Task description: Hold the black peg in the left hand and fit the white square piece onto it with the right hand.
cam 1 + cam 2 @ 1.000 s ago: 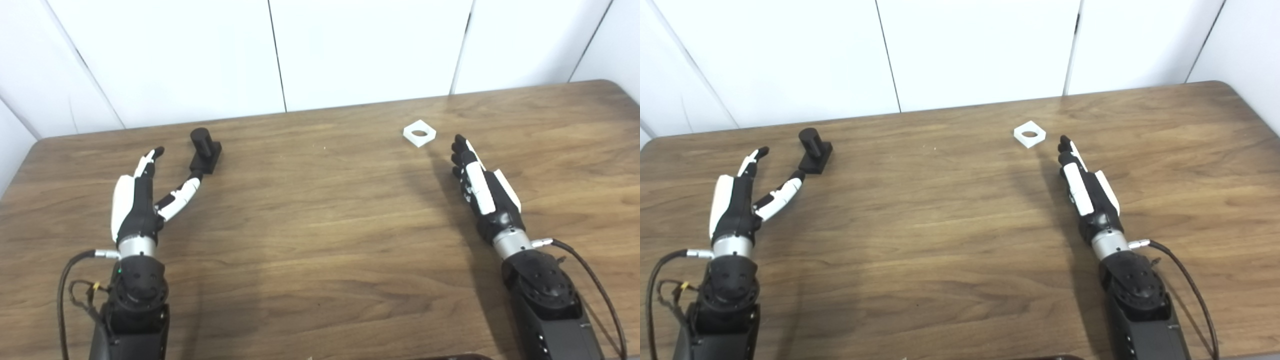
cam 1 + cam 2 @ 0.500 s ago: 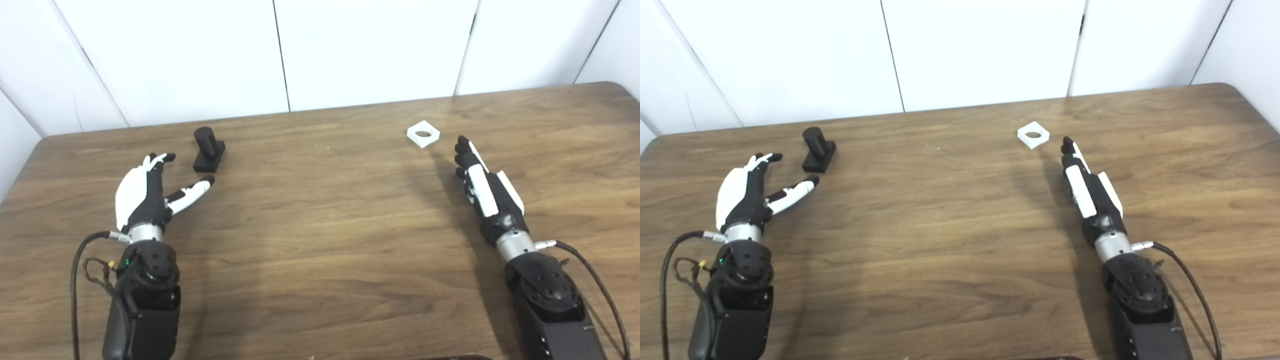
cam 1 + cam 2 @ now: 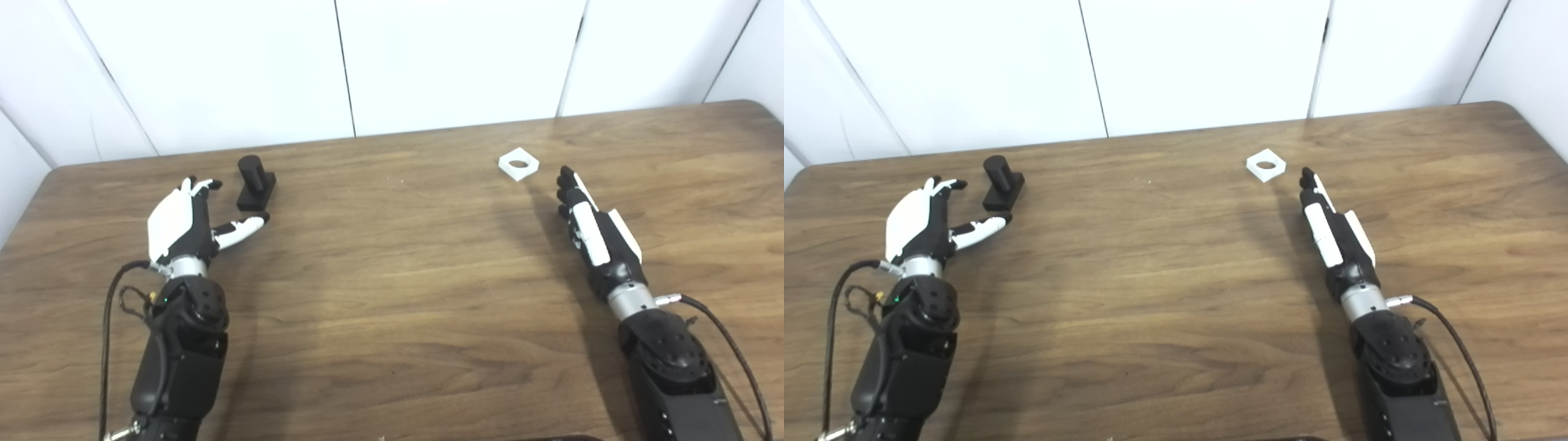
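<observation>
Left hand (image 3: 184,223) spread, holding nothing, black peg (image 3: 254,182) just beyond its thumb; right hand (image 3: 591,223) extended flat, unladen, white square piece (image 3: 518,163) just ahead-left; bare table (image 3: 398,275) between.

Big brown wooden table (image 3: 392,294) with rounded far corners, plain white panel wall (image 3: 453,55) behind it

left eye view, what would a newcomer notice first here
Two black-and-white robot hands reach over a bare wooden table. The left hand is open beside the black peg at the far left, its thumb tip very near the peg's base. The right hand lies with fingers straight, holding nothing, pointing at the white square piece, which lies flat with its round hole up, just beyond the fingertips.
</observation>
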`<state>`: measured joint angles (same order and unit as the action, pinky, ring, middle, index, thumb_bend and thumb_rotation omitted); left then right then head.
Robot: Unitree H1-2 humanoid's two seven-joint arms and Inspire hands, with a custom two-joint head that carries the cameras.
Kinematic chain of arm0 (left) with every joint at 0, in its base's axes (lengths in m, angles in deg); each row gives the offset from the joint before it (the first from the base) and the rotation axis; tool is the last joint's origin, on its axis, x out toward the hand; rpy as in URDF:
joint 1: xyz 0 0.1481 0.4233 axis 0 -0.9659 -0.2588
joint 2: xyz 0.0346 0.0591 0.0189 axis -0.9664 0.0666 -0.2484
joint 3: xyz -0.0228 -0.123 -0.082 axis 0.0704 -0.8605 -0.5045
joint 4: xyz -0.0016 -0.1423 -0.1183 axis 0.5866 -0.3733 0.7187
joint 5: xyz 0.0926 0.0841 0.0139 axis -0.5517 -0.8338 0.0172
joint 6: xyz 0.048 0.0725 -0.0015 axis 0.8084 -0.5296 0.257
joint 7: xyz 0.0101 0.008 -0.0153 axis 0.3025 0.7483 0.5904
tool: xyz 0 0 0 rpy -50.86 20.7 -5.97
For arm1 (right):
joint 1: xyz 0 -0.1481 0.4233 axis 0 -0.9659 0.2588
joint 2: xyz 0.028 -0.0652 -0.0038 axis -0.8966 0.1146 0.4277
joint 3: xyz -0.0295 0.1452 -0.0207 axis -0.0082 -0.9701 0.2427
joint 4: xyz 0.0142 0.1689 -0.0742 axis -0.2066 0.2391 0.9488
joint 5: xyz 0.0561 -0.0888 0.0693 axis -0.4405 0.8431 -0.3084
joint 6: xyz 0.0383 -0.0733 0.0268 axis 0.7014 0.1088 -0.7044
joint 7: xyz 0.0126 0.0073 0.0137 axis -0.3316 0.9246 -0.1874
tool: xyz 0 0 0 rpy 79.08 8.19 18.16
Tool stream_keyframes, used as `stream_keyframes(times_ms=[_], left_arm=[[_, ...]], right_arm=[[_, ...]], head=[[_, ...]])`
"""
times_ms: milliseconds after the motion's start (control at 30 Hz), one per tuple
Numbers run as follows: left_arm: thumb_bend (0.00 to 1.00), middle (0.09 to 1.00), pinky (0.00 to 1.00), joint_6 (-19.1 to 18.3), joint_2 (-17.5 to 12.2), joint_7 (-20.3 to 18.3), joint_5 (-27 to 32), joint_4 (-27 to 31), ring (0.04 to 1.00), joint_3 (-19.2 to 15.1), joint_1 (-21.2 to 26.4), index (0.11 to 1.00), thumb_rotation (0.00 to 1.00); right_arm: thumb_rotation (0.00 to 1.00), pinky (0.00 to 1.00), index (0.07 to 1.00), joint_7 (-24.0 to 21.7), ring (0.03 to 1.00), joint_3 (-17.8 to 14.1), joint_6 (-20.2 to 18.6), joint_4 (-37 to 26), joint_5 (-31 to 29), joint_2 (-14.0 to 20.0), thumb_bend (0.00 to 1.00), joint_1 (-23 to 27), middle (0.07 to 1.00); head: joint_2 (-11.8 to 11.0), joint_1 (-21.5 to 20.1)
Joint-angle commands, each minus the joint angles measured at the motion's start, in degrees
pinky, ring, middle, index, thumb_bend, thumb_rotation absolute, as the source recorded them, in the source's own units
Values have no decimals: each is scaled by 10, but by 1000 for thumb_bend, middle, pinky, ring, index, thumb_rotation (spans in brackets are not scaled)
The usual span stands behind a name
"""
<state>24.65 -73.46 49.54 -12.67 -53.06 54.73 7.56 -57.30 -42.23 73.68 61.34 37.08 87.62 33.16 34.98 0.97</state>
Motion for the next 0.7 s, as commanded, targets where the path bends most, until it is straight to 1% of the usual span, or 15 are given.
stream_keyframes(times_ms=[0,67,400,500,667], left_arm=[[785,1000,994,4,-19,19,-15,-3,1000,6,40,829,493],[789,1000,999,2,-21,19,-15,-12,1000,11,46,828,498],[769,999,994,-2,-24,-20,-42,-26,1000,16,75,835,490],[766,986,968,-2,-22,-21,-51,-46,1000,15,89,823,481],[767,983,964,-2,-18,-21,-55,-62,1000,18,101,795,469]], right_arm=[[1000,1000,1000,-1,1000,0,5,-6,2,7,592,17,1000],[1000,1000,1000,-2,1000,0,4,-7,2,7,591,17,1000],[1000,1000,1000,-5,1000,-1,-1,-10,1,11,596,14,1000],[1000,1000,1000,-4,1000,-1,3,-7,0,10,589,14,1000],[1000,1000,1000,-5,1000,0,-1,-11,-1,10,603,14,1000]], head=[[-1,0],[0,-2],[-1,-1],[-2,-1],[-2,-2]])
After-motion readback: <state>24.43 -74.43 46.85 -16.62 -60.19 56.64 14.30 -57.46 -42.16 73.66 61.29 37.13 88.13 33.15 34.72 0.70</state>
